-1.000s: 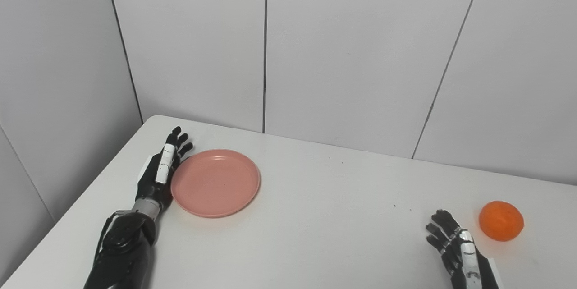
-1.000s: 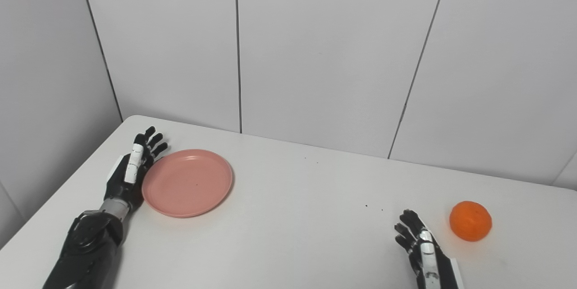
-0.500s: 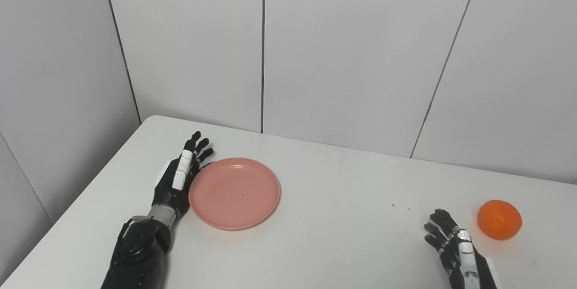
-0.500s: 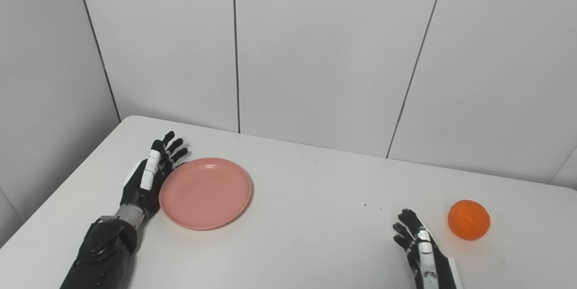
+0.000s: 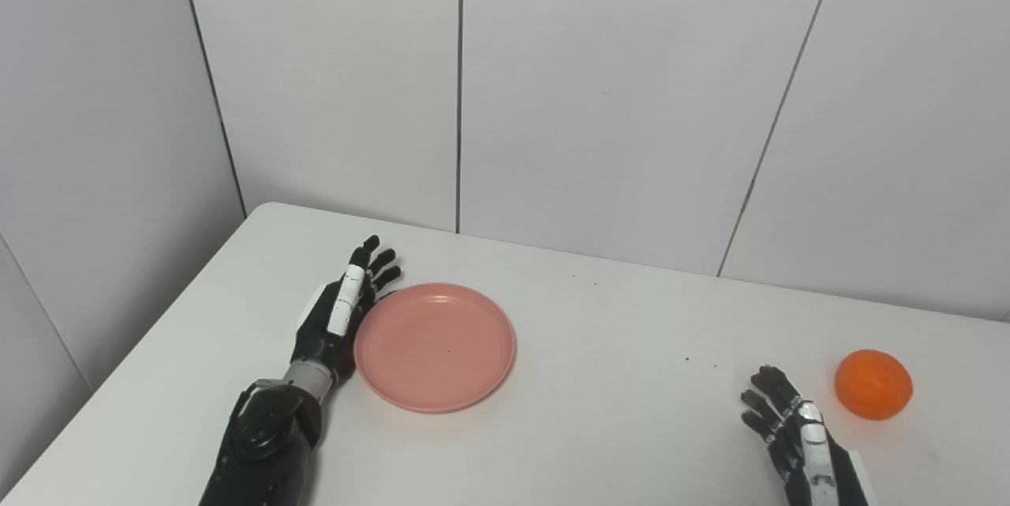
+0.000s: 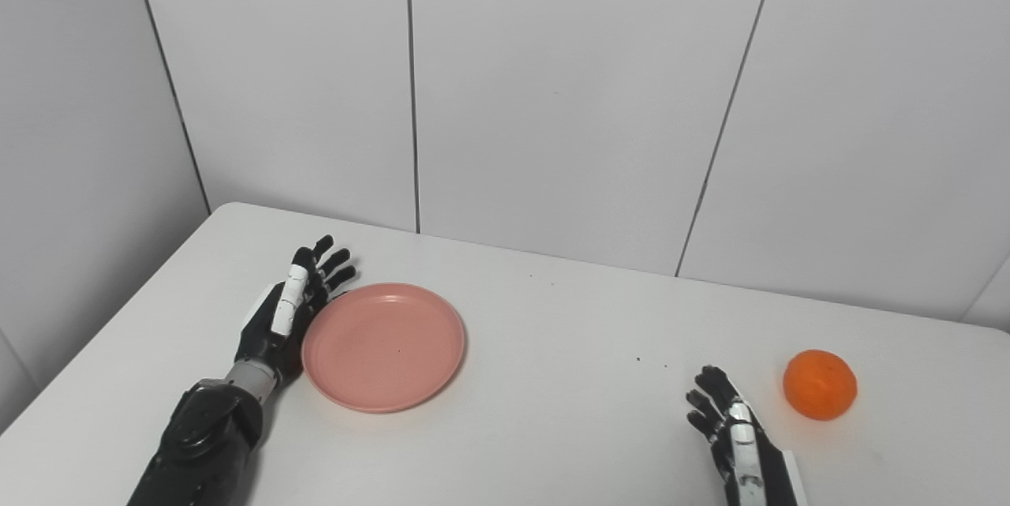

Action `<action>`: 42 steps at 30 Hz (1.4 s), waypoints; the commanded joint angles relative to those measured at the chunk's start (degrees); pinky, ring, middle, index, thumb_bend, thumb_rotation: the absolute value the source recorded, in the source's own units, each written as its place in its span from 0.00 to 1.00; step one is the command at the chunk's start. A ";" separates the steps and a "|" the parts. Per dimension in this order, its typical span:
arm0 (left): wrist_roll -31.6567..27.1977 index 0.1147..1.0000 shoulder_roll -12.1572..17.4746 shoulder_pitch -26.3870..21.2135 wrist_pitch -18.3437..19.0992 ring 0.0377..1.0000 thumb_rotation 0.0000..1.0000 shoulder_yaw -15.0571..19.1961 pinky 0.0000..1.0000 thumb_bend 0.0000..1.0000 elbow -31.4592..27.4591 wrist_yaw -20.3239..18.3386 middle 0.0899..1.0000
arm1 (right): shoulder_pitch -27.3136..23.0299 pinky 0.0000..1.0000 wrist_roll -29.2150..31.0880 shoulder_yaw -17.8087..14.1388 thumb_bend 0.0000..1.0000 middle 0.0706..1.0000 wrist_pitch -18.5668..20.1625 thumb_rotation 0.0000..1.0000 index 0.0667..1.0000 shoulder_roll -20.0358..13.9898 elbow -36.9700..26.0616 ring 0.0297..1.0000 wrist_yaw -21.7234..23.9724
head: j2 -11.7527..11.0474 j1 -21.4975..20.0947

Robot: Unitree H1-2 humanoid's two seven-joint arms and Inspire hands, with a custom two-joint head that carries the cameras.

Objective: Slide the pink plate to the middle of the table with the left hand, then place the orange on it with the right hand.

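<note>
Now the left hand, flat with fingers spread, pushes the plate just beside it. Next, push more toward the middle. The right hand waits, fingers spread, near the orange.

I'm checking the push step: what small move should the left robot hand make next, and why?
Probably keep pushing rightward: the left robot hand lies open against the pink plate, which sits left of the table's middle, while the orange waits far right.
</note>
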 commanded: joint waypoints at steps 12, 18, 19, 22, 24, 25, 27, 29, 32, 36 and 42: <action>2.72 1.00 -2.47 -1.32 0.71 0.93 0.94 -1.92 0.83 0.94 -0.09 2.34 0.96 | 3.95 0.86 0.67 0.66 0.75 0.86 0.42 0.95 0.83 1.72 2.67 0.85 0.18 | 0.01 0.02; 4.06 1.00 -2.90 -1.72 -1.21 0.93 0.96 -2.40 0.80 0.94 1.74 2.67 0.96 | 4.02 0.86 0.19 0.81 0.76 0.87 0.69 0.95 0.83 1.89 2.33 0.85 -0.18 | 0.14 -0.10; 4.19 1.00 -3.04 -1.78 -1.44 0.93 0.96 -2.39 0.80 0.94 1.94 2.77 0.96 | 4.06 0.86 0.04 0.89 0.76 0.86 0.66 0.95 0.83 1.91 2.22 0.85 -0.24 | 0.17 -0.14; 3.87 1.00 -3.53 -2.01 -1.61 0.93 0.95 -2.19 0.82 0.95 2.50 2.85 0.96 | 4.12 0.87 -0.07 1.09 0.76 0.87 0.67 0.95 0.84 1.94 2.02 0.85 -0.26 | 0.21 -0.33; 3.90 1.00 -3.78 -2.12 -1.69 0.94 0.94 -2.24 0.83 0.96 2.71 2.91 0.96 | 4.14 0.87 -0.03 1.16 0.77 0.87 0.92 0.95 0.84 2.03 1.94 0.85 -0.40 | 0.21 -0.46; 4.03 1.00 -3.86 -2.16 -1.79 0.94 0.94 -2.32 0.83 0.97 2.78 2.97 0.96 | 4.12 0.87 0.09 1.15 0.77 0.87 0.79 0.95 0.83 2.10 1.99 0.85 -0.40 | 0.21 -0.62; 4.23 1.00 -4.07 -2.13 -1.73 0.93 0.94 -2.56 0.81 0.96 2.55 3.03 0.96 | 4.08 0.87 0.08 1.16 0.77 0.86 0.80 0.94 0.83 2.21 2.04 0.85 -0.53 | 0.21 -0.86; 4.28 1.00 -4.21 -2.11 -1.56 0.94 0.94 -2.76 0.81 0.97 2.36 3.03 0.95 | 4.03 0.86 0.13 1.21 0.78 0.86 0.73 0.94 0.83 2.27 2.05 0.85 -0.48 | 0.20 -1.11; 4.23 1.00 -4.39 -2.15 -1.26 0.93 0.93 -3.08 0.82 0.98 2.13 2.89 0.95 | 4.00 0.86 -0.17 1.34 0.78 0.86 0.68 0.94 0.83 2.36 2.00 0.85 -0.64 | 0.25 -1.48; 4.02 1.00 -4.73 -2.14 -0.76 0.94 0.93 -3.53 0.83 0.97 1.62 2.57 0.97 | 3.99 0.86 -0.52 1.39 0.78 0.86 0.75 0.94 0.83 2.69 1.94 0.84 -1.09 | 0.35 -2.03; 3.58 1.00 -5.44 -2.00 0.02 0.95 0.91 -4.23 0.84 0.97 0.55 1.56 0.96 | 4.06 0.85 -0.78 1.40 0.79 0.85 1.04 0.94 0.82 3.31 1.57 0.84 -1.10 | 0.56 -3.22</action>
